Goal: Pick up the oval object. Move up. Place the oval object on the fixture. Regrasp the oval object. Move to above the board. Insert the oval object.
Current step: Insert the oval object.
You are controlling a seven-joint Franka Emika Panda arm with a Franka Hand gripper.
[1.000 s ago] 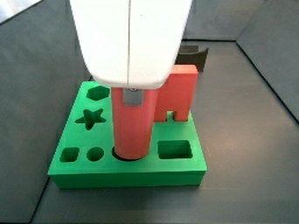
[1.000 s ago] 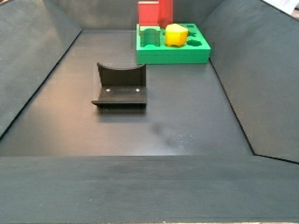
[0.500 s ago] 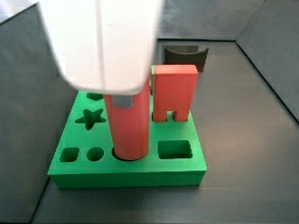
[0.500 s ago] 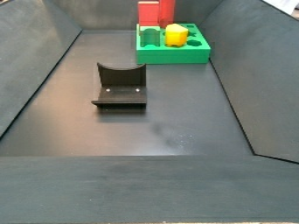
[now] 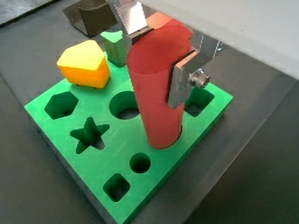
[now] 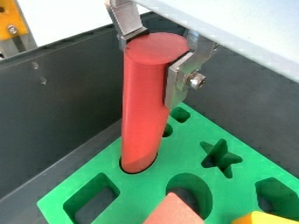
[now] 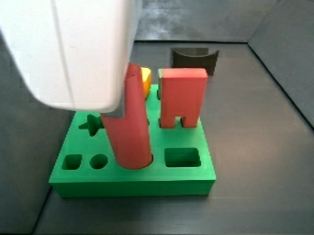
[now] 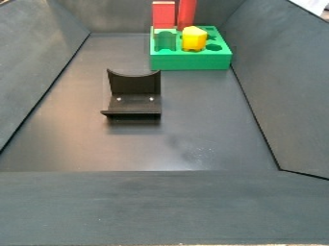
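Two silver fingers (image 6: 184, 77) of the gripper (image 6: 158, 54) flank the top of the oval object (image 6: 151, 101), and in both wrist views we see them pressed against its sides, so the jaws look clamped rather than spread. We see the red peg standing almost upright with its lower end sunk into a round hole of the board (image 6: 111, 198); in a side view it leans a little, its foot in the hole near the board's front edge (image 7: 127, 117). The gripper sits just above the board, at the peg's upper end (image 5: 163, 39).

On the green slab (image 5: 176, 182) we also make out a yellow peg (image 5: 83, 64) seated near a far corner and a red arch-shaped block (image 7: 183, 95) standing on its two legs beside the oval object. Star, hexagon and square cut-outs lie open around them.

We find the fixture (image 8: 131, 94) on the dark floor (image 8: 180, 144), well apart from the board (image 8: 190, 59), with nothing resting in its curved notch.
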